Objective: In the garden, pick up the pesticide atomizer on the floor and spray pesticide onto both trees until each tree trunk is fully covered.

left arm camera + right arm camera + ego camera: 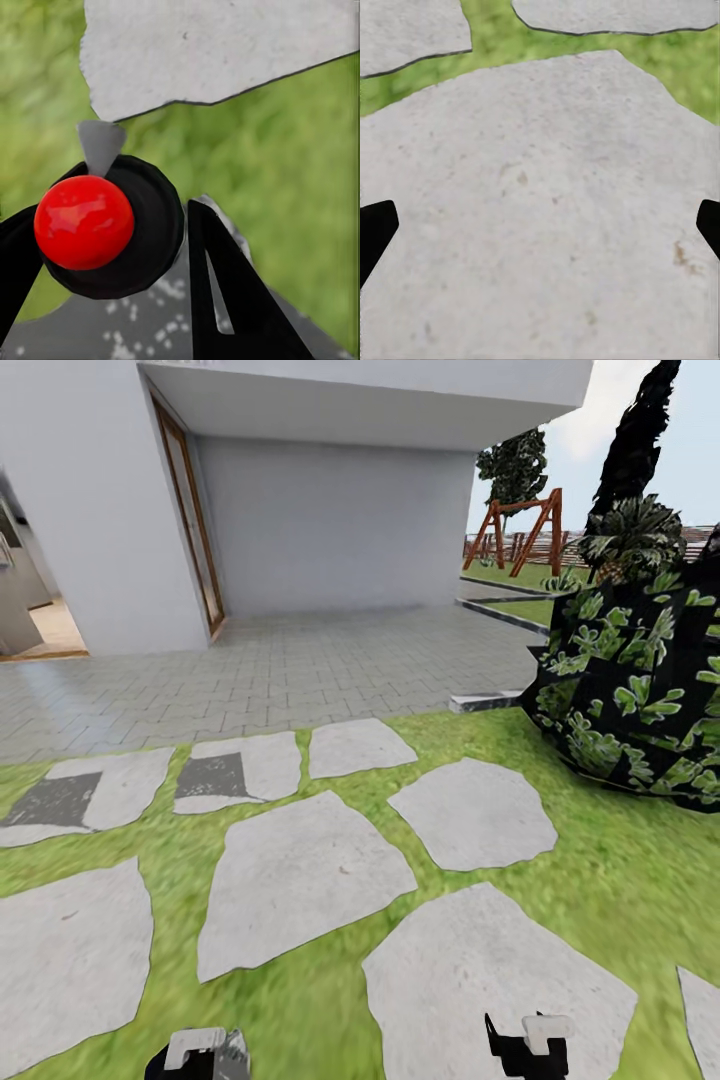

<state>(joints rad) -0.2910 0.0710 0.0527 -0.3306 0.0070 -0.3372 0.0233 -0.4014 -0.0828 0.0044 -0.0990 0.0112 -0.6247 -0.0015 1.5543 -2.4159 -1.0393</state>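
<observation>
My left gripper [195, 1055] sits at the bottom edge of the head view, shut on the pesticide atomizer [233, 1052]. In the left wrist view the atomizer [142, 225] has a glossy red ball top on a black collar and a grey body flecked with white specks. It is held between the black fingers [225, 292] of the left gripper [105, 232]. My right gripper [525, 1045] hangs open over a pale stepping stone [540, 187], its fingertips wide apart around the right gripper's [540, 232] empty gap. Green lawn [600, 880] of the garden lies ahead. The two thick-trunked trees are out of view.
Several flat stepping stones [300, 880] cross the grass. A broad-leaved dark bush [635, 690] stands close at the right. Beyond lie a grey paved patio [300, 660], the white house [330, 520], a wooden swing frame [520, 525] and a slatted fence [690, 540].
</observation>
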